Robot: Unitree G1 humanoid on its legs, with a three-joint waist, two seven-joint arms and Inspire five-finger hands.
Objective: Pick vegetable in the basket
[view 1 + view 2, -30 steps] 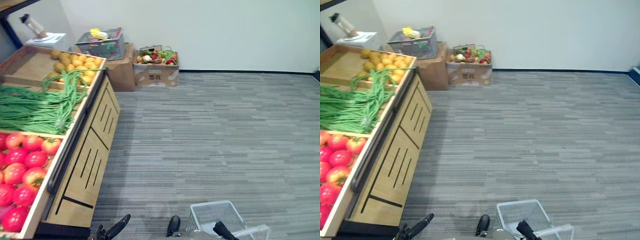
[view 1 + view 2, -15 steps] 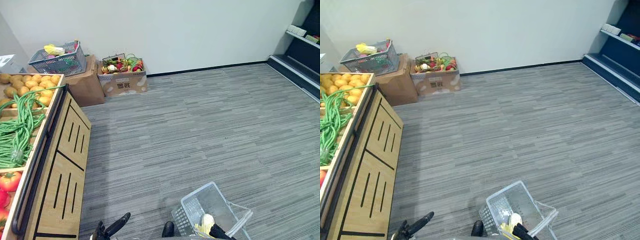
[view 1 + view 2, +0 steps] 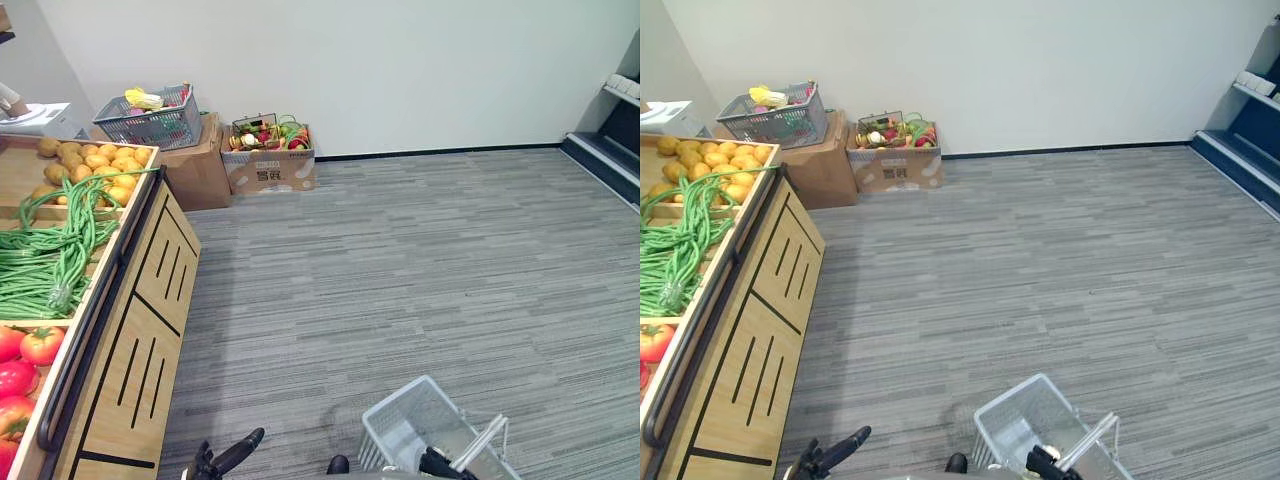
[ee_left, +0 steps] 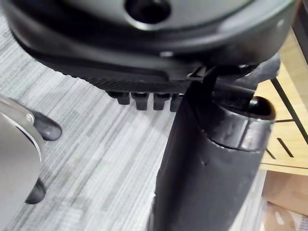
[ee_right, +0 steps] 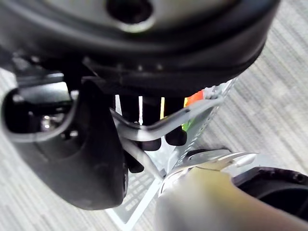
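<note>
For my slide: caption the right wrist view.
Right hand curled round the handle of the white basket, over grey carpet.

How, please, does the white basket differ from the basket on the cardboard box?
The near basket is white; the far basket is grey-blue. The near basket hangs by its handle from the right hand; the far basket rests on the cardboard box. Both are mesh.

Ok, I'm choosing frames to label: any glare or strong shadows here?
Left eye view: even light, no glare; a soft shadow on the floor beside the wooden stand. Right wrist view: the right hand is a dark mass against the lit basket. Left wrist view: the left hand likewise, against pale floor.
</note>
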